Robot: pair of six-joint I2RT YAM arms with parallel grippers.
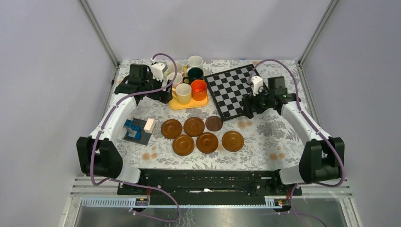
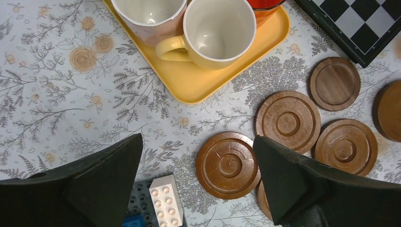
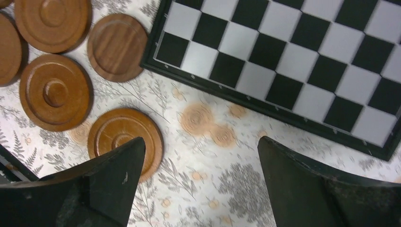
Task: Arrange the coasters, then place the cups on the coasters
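Floral tablecloth [image 1: 276, 130] | six cups [image 1: 198, 89] only in top view | left fingers [image 2: 97, 187] wide | right fingers [image 3: 307, 187] wide

left arm [image 1: 113, 118], right arm [image 1: 299, 117]: white links, black joints | cables [image 1: 163, 54]: purple | pincer fingers [image 2: 94, 189]: black wedges

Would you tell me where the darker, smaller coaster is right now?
In the top view, the darker coaster lies mid-table, at the right end of the far coaster row, beside the chessboard's near corner.
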